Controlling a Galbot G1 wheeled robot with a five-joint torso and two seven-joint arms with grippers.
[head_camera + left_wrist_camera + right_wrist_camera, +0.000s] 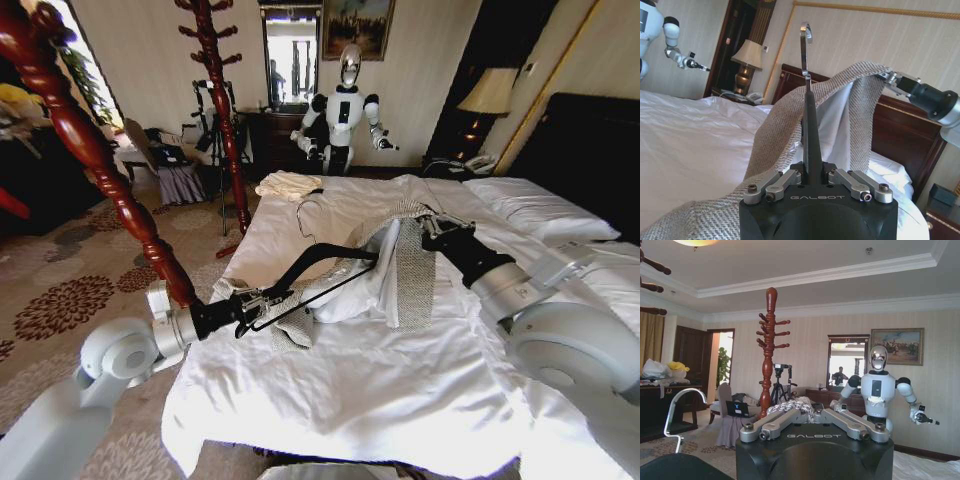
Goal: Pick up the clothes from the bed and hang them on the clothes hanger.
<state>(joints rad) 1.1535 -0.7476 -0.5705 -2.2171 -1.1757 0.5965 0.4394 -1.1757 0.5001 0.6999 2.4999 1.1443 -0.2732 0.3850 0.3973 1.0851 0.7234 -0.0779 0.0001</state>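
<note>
Left hand (243,303) grips hanger (318,262) beneath lifted jacket (413,262)

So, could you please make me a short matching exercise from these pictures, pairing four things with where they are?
Things:
1. clothes hanger
2. jacket
3. small cream cloth
4. coat stand

Places:
A. folded at the bed's far corner
B. on the carpet beside the bed
C. in the left tool
D. collar lifted by the right tool

Pairs: 1-C, 2-D, 3-A, 4-B
</note>
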